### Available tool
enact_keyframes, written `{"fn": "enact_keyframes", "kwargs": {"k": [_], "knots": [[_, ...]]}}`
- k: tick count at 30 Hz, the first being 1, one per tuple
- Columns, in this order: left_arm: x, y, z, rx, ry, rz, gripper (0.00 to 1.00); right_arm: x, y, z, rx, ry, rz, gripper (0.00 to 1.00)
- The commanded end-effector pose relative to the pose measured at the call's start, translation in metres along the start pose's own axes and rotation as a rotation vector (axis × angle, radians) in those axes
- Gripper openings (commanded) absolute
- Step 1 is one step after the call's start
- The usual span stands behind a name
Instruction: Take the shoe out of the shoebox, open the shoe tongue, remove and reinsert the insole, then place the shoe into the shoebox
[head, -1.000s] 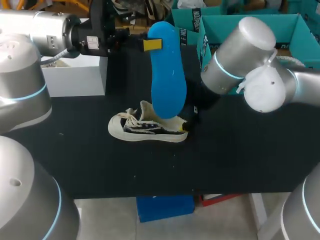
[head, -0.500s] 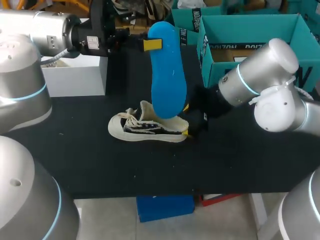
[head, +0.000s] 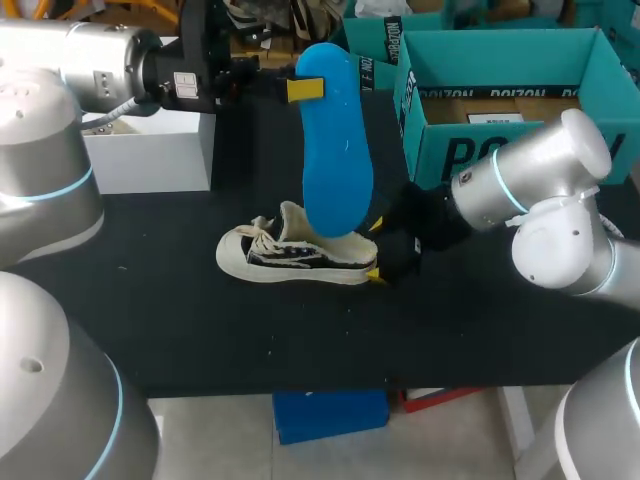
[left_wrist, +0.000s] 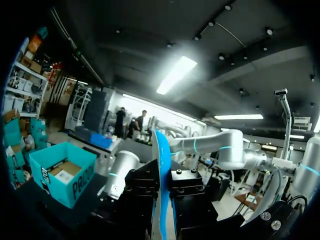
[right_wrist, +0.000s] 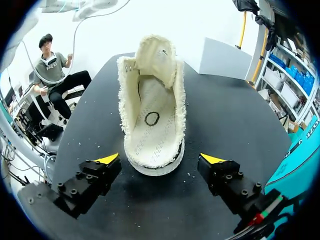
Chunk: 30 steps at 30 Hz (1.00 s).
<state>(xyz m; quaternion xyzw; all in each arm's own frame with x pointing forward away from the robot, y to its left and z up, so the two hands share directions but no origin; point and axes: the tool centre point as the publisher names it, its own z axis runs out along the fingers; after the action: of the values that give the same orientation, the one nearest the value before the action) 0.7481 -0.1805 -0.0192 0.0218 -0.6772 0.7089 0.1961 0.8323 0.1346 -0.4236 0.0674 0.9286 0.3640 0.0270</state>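
Observation:
A white canvas shoe (head: 295, 255) lies on the black table (head: 480, 330), toe to the left, tongue (right_wrist: 155, 57) pulled up. The right wrist view looks into the shoe (right_wrist: 150, 100), which has no insole inside. My right gripper (head: 377, 250) is open at the heel, one yellow tip on each side of it and apart from it; the right gripper (right_wrist: 160, 159) shows this wide gap clearly. Above the shoe, the blue insole (head: 335, 150) hangs upright, with my left gripper (head: 305, 88) shut on its upper end. In the left wrist view the insole (left_wrist: 162, 165) is pinched between the black fingers.
The open teal shoebox (head: 500, 70) stands at the back right, just behind my right arm, and also shows as the shoebox (left_wrist: 62, 172) ahead of the left gripper. A white box (head: 150, 150) sits at the back left. A blue bin (head: 330, 415) is below the table's front edge.
My right arm has swung down and forward, uncovering the shoebox, and its open gripper has come down around the shoe's heel. The left arm and insole have not moved.

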Motion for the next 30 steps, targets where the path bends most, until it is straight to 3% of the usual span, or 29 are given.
{"fn": "enact_keyframes", "kwargs": {"k": [1, 7, 13, 30], "knots": [[0.001, 0.001, 0.002, 0.003, -0.005, 0.002, 0.0, -0.001, -0.004, 0.004, -0.014, -0.001, 0.002, 1.0], [0.001, 0.001, 0.002, 0.003, -0.005, 0.002, 0.0, -0.002, -0.004, 0.004, -0.011, 0.002, 0.002, 1.0], [0.001, 0.001, 0.002, 0.003, -0.005, 0.002, 0.0, -0.004, 0.003, -0.008, 0.044, -0.003, -0.013, 1.0], [0.001, 0.001, 0.002, 0.003, -0.005, 0.002, 0.0, -0.017, 0.027, -0.017, 0.353, 0.041, -0.09, 1.0]]}}
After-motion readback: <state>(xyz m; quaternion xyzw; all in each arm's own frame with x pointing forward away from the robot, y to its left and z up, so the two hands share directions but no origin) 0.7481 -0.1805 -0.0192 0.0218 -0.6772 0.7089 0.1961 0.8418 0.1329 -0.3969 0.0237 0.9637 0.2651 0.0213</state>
